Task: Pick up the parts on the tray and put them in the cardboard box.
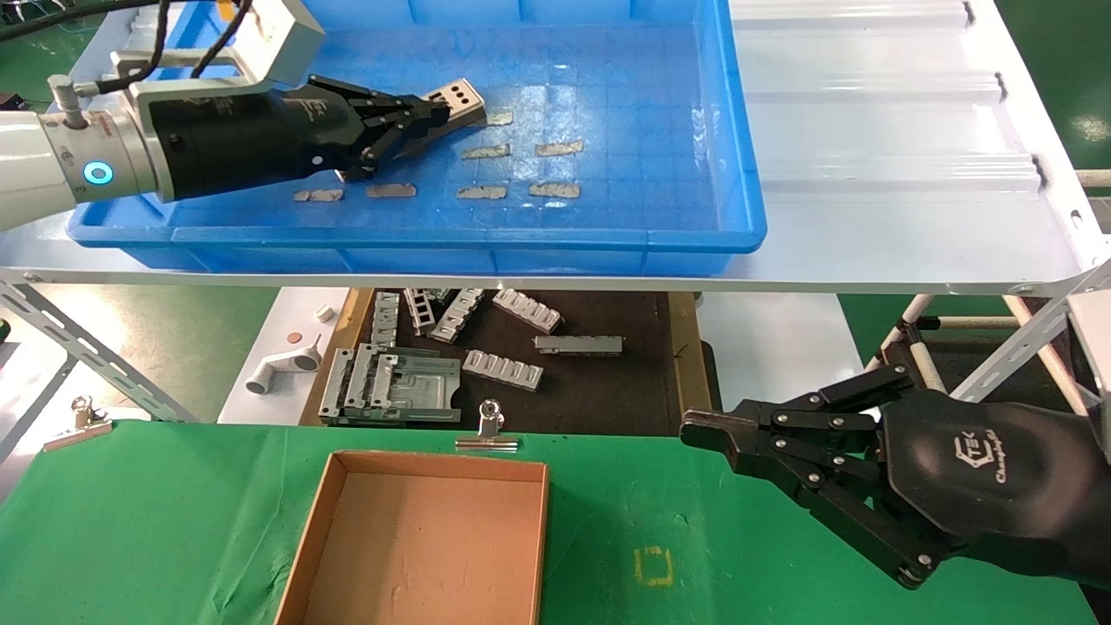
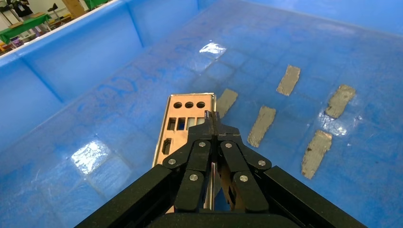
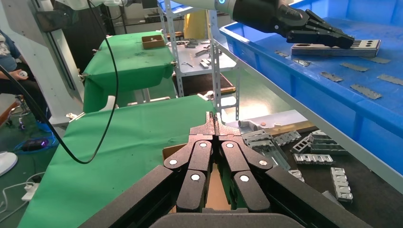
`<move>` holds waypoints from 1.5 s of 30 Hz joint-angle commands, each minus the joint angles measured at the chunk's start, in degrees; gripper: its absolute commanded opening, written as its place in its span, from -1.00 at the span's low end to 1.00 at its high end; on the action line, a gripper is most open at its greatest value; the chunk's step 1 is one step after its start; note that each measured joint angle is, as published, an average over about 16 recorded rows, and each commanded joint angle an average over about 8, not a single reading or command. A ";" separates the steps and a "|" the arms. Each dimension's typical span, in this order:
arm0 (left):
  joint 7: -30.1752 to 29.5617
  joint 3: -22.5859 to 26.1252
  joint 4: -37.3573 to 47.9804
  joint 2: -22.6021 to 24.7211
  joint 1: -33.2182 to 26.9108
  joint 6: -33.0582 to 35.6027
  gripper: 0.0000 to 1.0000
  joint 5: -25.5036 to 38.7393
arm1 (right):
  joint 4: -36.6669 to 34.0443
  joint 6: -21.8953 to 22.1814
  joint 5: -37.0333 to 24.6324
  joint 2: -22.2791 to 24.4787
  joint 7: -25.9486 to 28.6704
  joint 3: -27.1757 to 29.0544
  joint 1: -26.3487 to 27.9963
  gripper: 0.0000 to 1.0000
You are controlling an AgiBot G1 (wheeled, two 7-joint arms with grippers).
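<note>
Head view: left gripper (image 1: 434, 111) is inside the blue tray (image 1: 746, 174), reaching toward the tray's far left part, fingers closed over but not gripping a silver plate (image 1: 462, 97) with round and rectangular cutouts. Plate sticks out past the fingertips, tilted a bit. Right wrist view shows the same plate (image 3: 361, 46) flat and resting in the tray, not held, with the left gripper (image 3: 349, 42) just over it. Left wrist view — fingers closed narrow over the near end of the plate (image 2: 183, 126), three round holes at its far end, row of rectangular slots under them; the plate's surface reflects a copper tone there.

Grey tape scraps (image 1: 555, 148) lie in two loose rows on the tray floor, right of and below the gripper; more plates are visible stacked under the top one. Tray sits on a white corrugated shelf (image 1: 885, 130).

Cardboard box (image 1: 425, 538) sits open on the green cloth (image 1: 156, 521) at the bottom of the head view, nothing inside it, well apart from the tray. A binder clip (image 1: 489, 430) stands just beyond its far edge. Grey ribbed brackets (image 1: 503, 369) lie scattered on a dark lower surface between shelf and cloth.

Right gripper (image 1: 694, 430) hovers over the green cloth right of the box — fingers pressed together, holding nothing, tips meeting in the right wrist view (image 3: 215, 124).
</note>
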 commanded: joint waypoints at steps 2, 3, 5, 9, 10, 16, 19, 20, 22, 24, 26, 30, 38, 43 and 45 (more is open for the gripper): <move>-0.01 -0.14 -0.04 -0.15 -0.08 0.38 0.45 -0.20 | 0.00 0.00 0.00 0.00 0.00 0.00 0.00 -1.00; -0.19 -0.25 0.04 -0.24 -0.13 0.52 0.70 -0.36 | 0.00 0.00 0.00 0.00 0.00 0.00 0.00 -1.00; -0.77 -0.52 0.32 -0.45 -0.22 0.75 1.00 -0.74 | 0.00 0.00 0.00 0.00 0.00 0.00 0.00 -1.00; -2.52 -0.90 1.00 -0.82 -0.51 0.84 1.00 -1.29 | 0.00 0.00 0.00 0.00 0.00 0.00 0.00 -1.00; -3.09 -0.93 1.19 -0.88 -0.60 0.83 1.00 -1.34 | 0.00 0.00 0.00 0.00 0.00 0.00 0.00 -1.00; -7.03 -0.74 2.04 -0.94 -1.08 0.92 1.00 -1.03 | 0.00 0.00 0.00 0.00 0.00 0.00 0.00 -1.00; -8.82 -0.59 2.23 -0.90 -1.17 0.77 1.00 -0.80 | 0.00 0.00 0.00 0.00 0.00 0.00 0.00 -1.00; -9.26 -0.51 2.22 -0.88 -1.18 0.60 1.00 -0.69 | 0.00 0.00 0.00 0.00 0.00 0.00 0.00 -1.00; -9.92 -0.30 2.12 -0.84 -1.15 0.16 1.00 -0.39 | 0.00 0.00 0.00 0.00 0.00 0.00 0.00 -1.00; -10.25 -0.05 1.88 -0.78 -1.11 -0.31 1.00 -0.04 | 0.00 0.00 0.00 0.00 0.00 0.00 0.00 -1.00; -10.29 0.21 1.53 -0.70 -1.04 -0.68 1.00 0.32 | 0.00 0.00 0.00 0.00 0.00 0.00 0.00 -1.00; -9.95 0.54 0.82 -0.56 -0.90 -0.98 1.00 0.81 | 0.00 0.00 0.00 0.00 0.00 0.00 0.00 -1.00; -10.10 0.60 0.47 -0.61 -0.69 -0.84 0.66 0.89 | 0.00 0.00 0.00 0.00 0.00 0.00 0.00 -1.00; -10.16 0.59 0.35 -0.77 -0.64 -0.90 -0.57 0.87 | 0.00 0.00 0.00 0.00 0.00 0.00 0.00 -1.00; -10.12 0.60 0.31 -0.82 -0.60 -0.97 -0.90 0.88 | 0.00 0.00 0.00 0.00 0.00 0.00 0.00 -1.00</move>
